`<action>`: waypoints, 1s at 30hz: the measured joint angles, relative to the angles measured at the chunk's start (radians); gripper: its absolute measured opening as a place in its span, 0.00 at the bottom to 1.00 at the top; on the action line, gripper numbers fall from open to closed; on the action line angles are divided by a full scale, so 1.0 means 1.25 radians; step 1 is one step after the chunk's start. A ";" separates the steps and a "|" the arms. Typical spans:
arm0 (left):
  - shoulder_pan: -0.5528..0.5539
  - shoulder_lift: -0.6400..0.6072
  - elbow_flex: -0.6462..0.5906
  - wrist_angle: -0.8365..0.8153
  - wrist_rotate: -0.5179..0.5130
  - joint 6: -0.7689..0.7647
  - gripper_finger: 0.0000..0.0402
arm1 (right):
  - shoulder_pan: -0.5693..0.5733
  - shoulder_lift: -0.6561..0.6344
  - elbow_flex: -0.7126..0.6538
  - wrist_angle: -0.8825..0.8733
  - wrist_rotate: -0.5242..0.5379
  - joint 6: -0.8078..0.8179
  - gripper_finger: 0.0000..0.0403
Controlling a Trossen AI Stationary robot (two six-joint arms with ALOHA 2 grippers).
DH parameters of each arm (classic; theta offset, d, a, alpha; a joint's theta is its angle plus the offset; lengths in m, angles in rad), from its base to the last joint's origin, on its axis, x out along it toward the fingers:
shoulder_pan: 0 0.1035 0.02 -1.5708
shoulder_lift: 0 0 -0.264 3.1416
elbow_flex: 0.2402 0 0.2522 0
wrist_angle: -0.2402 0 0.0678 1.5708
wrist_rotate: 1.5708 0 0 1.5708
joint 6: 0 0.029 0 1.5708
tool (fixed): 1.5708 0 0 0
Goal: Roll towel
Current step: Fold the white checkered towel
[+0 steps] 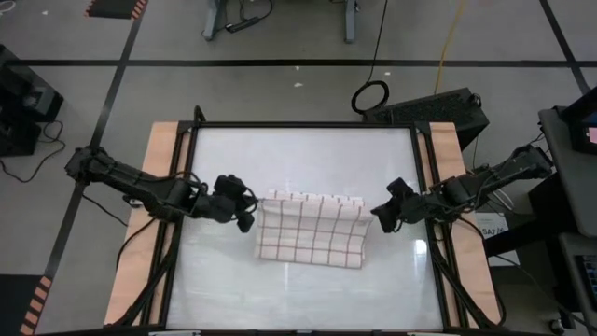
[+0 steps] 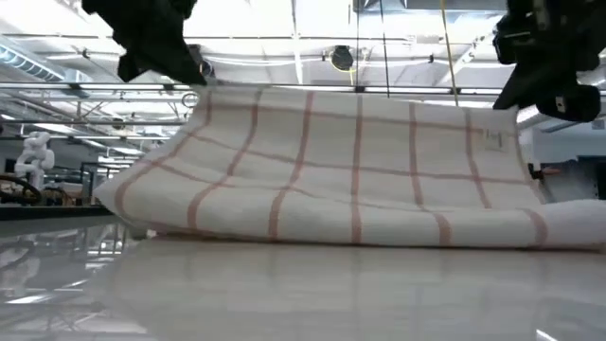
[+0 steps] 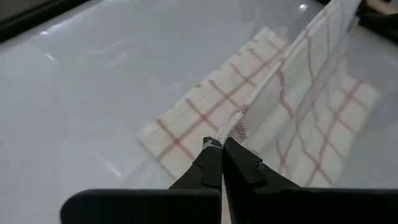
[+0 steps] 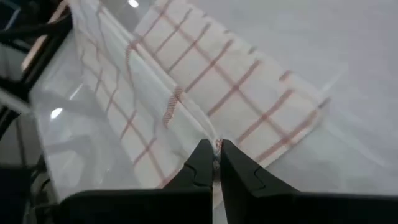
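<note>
1. My left end effector (image 3: pixel 221 144) is clamped on one near corner of the towel (image 1: pixel 312 229); my right end effector (image 4: pixel 214 147) is clamped on the other.
2. The towel hangs between my two end effectors, its held edge raised, the rest sloping down onto the table (image 1: pixel 298 299) below them.
3. Progress, as I judge it: the leading edge is lifted and starting to fold over; no roll is formed yet, so nearly all rolling remains.
</note>
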 joint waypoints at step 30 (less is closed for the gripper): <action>0.174 0.055 -0.166 0.191 0.073 0.057 0.00 | -0.306 0.182 0.000 -0.005 -0.187 -0.235 0.00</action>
